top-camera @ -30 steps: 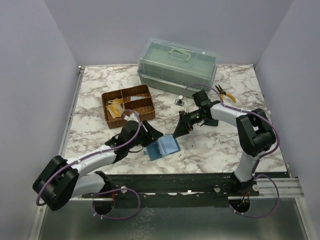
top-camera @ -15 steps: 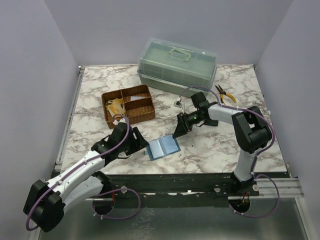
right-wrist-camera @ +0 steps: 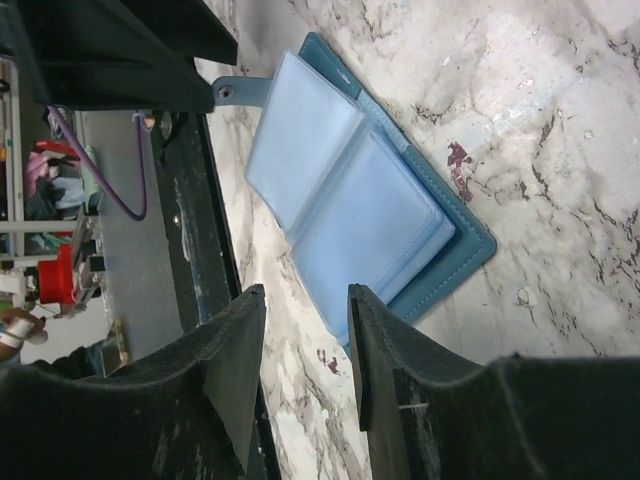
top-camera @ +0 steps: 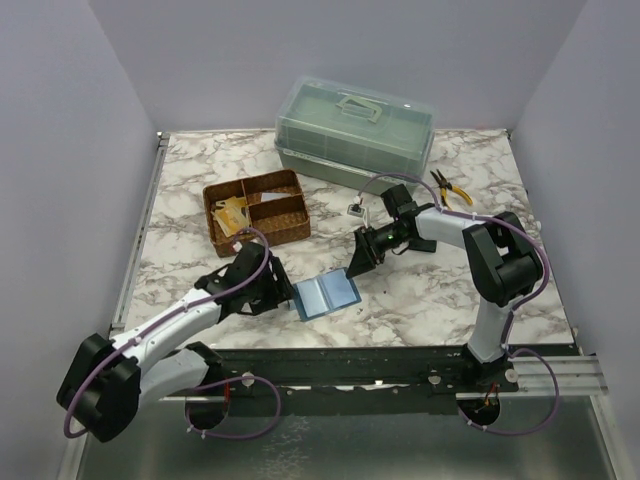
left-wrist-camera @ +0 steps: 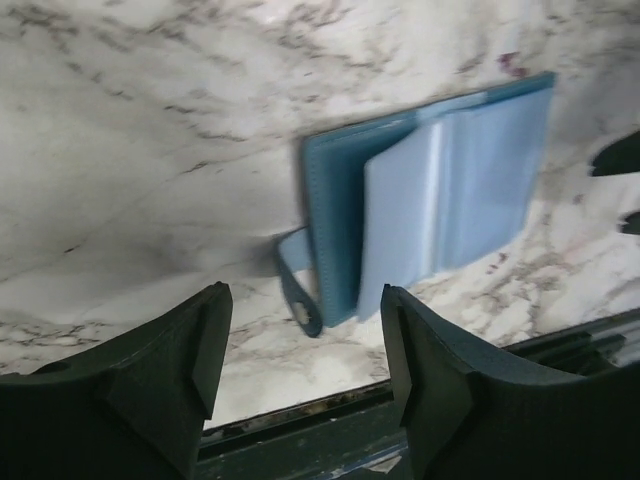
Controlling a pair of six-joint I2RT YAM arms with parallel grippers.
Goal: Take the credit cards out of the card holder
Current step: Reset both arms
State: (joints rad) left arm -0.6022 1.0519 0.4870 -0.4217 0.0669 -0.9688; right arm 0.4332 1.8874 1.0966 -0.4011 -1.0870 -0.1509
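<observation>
- Teal-blue card holder [top-camera: 326, 294] lies open at the middle of the marble table's [top-camera: 420, 290] near edge; its pockets look empty.
- Left gripper [top-camera: 281, 291], jaws apart and empty, sits just beside its left edge.
- Right gripper [top-camera: 358, 262], jaws parted, holds nothing at its far-right corner.
- Tan credit cards [top-camera: 230, 213] lie in the wicker basket [top-camera: 290, 232] toward the far-left corner; extraction looks finished, so next check the pockets.

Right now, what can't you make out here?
- Teal-blue folding card holder: its pale sleeves are cloudy in both wrist views, so I can't tell whether any cards are inside.
- Tan pieces in the brown woven basket: top view, too small.
</observation>
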